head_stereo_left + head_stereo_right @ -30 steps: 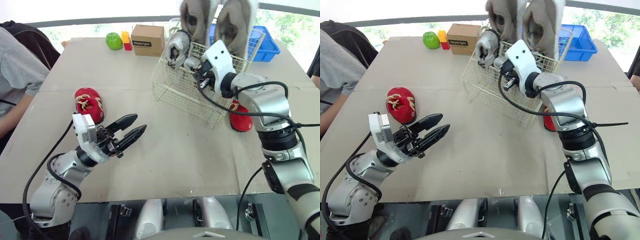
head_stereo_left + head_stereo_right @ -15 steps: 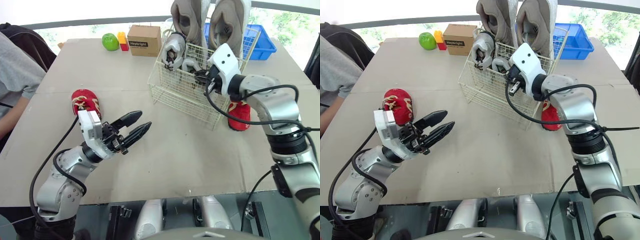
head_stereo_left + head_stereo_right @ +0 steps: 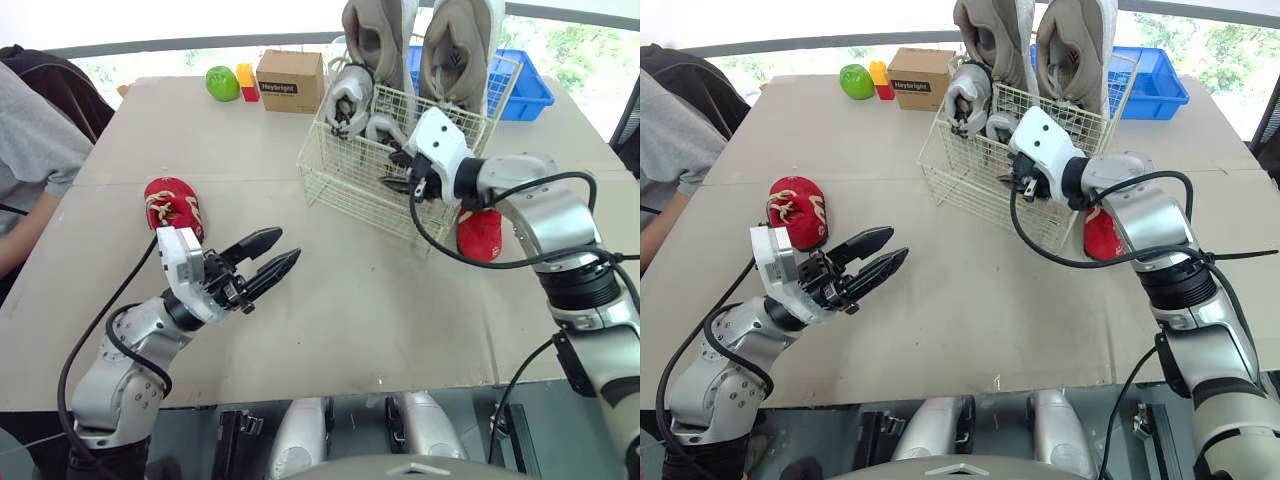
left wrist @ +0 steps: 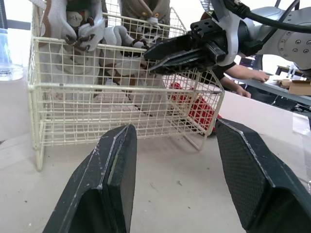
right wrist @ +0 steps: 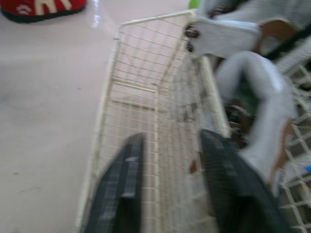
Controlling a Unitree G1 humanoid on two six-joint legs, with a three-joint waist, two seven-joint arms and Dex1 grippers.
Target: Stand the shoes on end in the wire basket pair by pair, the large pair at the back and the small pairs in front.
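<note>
Wire basket holds the large tan pair on end at the back, the small grey pair in front. Red shoes lie outside on the table. Right gripper at its near wall, left gripper over the table, both spread and empty.

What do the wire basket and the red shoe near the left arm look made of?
Wire basket: thin metal wire, likely with a cream coating; see-through square grid. Red shoe: soft matte fabric, possibly felt or knit; cream pattern on top.
</note>
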